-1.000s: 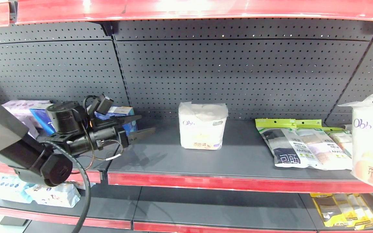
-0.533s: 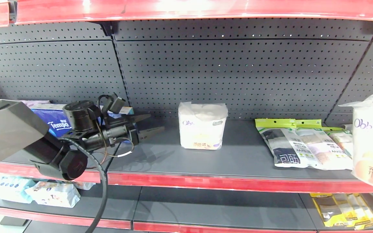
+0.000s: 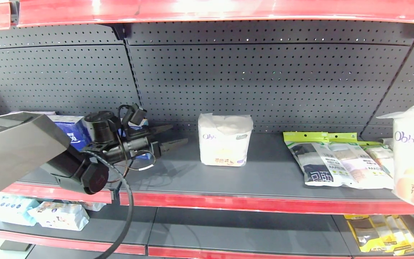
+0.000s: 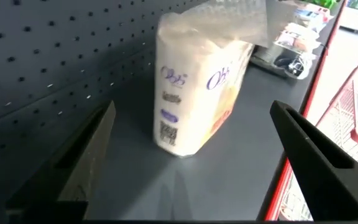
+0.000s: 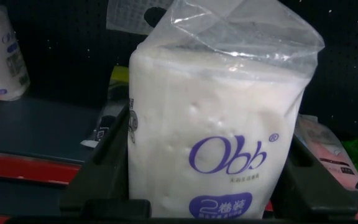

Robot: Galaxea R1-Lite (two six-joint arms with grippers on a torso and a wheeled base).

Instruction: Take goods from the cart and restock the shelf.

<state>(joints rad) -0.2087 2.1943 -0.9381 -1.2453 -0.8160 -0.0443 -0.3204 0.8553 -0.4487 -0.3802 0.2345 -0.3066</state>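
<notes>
A white tissue pack stands upright in the middle of the dark shelf; the left wrist view has it just ahead. My left gripper hovers over the shelf to the left of that pack, open and empty, its fingers spread wide. At the far right, in front of the shelf's red edge, a second white tissue pack is held up. My right gripper is shut on this pack, with a finger on each side.
Blue tissue boxes sit at the shelf's left behind my left arm. Flat green-topped packs lie at the right. A perforated back wall closes the shelf. The lower shelf holds soft packs and yellow packets.
My left arm has moved right and deeper over the shelf, bringing its open gripper closer to the standing pack. The pack in my right gripper has barely shifted.
</notes>
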